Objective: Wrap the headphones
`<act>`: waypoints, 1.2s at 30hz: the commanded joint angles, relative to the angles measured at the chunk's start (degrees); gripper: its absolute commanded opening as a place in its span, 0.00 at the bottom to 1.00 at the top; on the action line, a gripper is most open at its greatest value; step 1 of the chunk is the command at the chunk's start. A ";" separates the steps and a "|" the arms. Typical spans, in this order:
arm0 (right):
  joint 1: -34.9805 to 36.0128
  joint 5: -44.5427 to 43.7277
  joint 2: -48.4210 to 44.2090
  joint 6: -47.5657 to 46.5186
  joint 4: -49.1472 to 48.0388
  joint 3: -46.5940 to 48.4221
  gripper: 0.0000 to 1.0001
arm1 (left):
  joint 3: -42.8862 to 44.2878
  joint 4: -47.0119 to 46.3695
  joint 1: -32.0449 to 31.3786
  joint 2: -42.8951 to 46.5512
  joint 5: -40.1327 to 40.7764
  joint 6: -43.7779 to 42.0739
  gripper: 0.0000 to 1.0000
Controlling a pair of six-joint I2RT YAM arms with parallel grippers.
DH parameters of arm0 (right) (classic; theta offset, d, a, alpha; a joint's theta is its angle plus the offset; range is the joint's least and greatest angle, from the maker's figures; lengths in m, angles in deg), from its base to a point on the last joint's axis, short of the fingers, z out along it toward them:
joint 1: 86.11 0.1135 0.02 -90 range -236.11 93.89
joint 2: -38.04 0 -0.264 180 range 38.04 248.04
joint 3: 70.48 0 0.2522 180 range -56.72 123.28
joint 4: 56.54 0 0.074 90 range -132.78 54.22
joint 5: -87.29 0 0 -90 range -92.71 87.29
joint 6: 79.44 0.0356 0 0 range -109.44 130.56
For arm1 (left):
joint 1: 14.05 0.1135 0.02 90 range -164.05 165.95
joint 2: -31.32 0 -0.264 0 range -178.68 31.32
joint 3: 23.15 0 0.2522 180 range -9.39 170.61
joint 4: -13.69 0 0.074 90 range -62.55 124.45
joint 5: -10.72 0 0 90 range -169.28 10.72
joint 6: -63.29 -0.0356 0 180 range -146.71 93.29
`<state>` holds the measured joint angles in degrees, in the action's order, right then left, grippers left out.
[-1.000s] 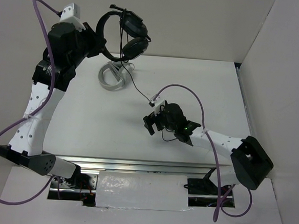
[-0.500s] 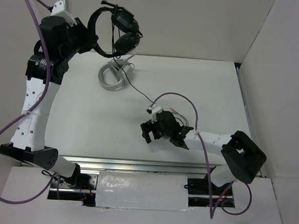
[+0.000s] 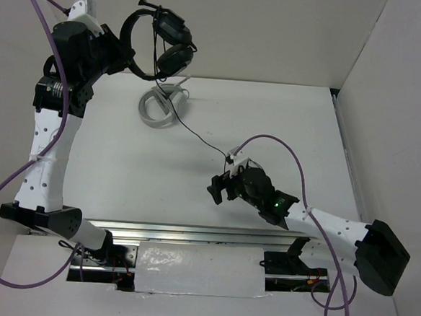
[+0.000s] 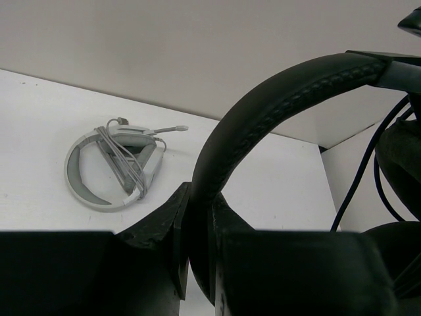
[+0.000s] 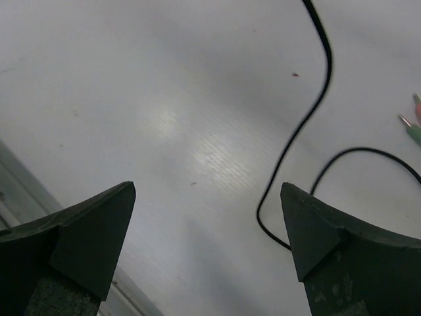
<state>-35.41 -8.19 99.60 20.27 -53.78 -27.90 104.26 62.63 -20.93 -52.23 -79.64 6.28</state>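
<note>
My left gripper [image 3: 129, 49] is shut on the headband of the black headphones [image 3: 149, 18] and holds them in the air above the table's far left. Both earcups [image 3: 176, 46] hang to the right of the band. In the left wrist view the headband [image 4: 276, 99] runs down between my closed fingers, with the gripper [image 4: 197, 217] clamped on it. The thin black cable [image 3: 197, 135] slopes down from the earcups to the table near my right gripper [image 3: 219, 190], which is open and empty. In the right wrist view the cable [image 5: 316, 105] loops beside the gripper [image 5: 207, 191].
A grey-white headset lies on the white table [image 3: 123, 166] under the headphones; it also shows in the left wrist view [image 4: 112, 168]. White walls [image 3: 395, 98] enclose the back and right. A metal rail [image 3: 190, 236] runs along the near edge.
My left arm has carried the headphones slightly to the left, pulling the cable straighter. My right arm has stretched out, its gripper shifting slightly nearer, still open.
</note>
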 commanded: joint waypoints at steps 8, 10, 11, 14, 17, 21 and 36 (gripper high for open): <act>-10.27 8.71 17.88 4.00 -12.45 1.66 0.99 | 2.81 -5.03 0.72 1.54 -3.76 0.58 0.00; -10.18 10.48 21.48 3.39 -13.16 4.21 0.96 | 2.55 -5.56 0.90 1.72 -4.91 0.93 0.00; -10.35 10.75 25.41 3.21 -12.64 7.19 0.86 | 2.63 -5.65 0.98 1.81 -5.70 1.02 0.00; -11.75 8.91 32.19 7.31 -7.83 14.39 0.18 | 2.64 -6.26 1.86 2.42 -10.52 0.67 0.00; -15.43 10.92 35.11 8.48 -4.30 18.36 0.00 | 1.59 -7.31 2.39 3.83 -14.21 -0.56 0.00; -22.10 12.41 33.72 7.16 -1.83 20.22 0.00 | -4.03 -10.12 2.57 8.30 -20.45 -1.71 0.00; -39.18 11.27 38.72 -5.75 27.60 62.28 0.00 | -40.31 -23.93 -6.65 21.14 -26.82 -12.42 0.00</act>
<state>-73.62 3.68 136.93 19.05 -35.53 25.43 68.37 43.33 -24.64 -32.47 -107.66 -1.43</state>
